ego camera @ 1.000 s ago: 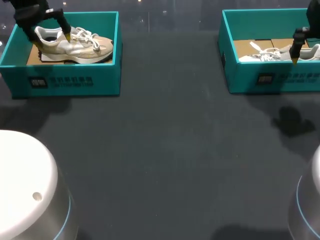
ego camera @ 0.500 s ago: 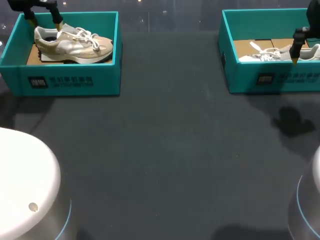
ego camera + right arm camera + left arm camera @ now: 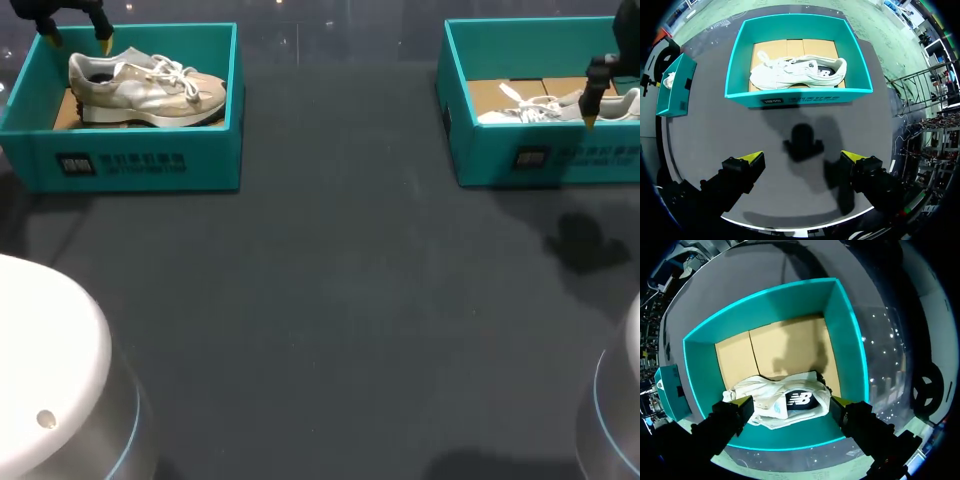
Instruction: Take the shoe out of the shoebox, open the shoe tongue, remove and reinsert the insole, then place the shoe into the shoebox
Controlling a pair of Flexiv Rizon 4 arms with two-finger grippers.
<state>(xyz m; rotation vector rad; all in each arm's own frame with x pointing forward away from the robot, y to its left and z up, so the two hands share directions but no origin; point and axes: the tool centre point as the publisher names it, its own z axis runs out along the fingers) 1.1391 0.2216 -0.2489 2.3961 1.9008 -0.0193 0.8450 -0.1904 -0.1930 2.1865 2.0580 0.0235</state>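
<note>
Head view: moved left gripper (image 3: 76,40) over heel of cream mesh sneaker (image 3: 150,88), spread wide, empty; left sneaker beneath in teal cardboard shoebox (image 3: 140,165), likely placed. Kept right gripper (image 3: 802,156) still, spread, empty.

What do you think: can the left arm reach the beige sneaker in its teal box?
Probably yes: the left hand hovers open above the beige sneaker, the teal cardboard box is lidless, and nothing sits between.

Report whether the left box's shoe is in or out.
In: the shoe lies on its sole inside the left shoebox, left gripper open above it.
</note>
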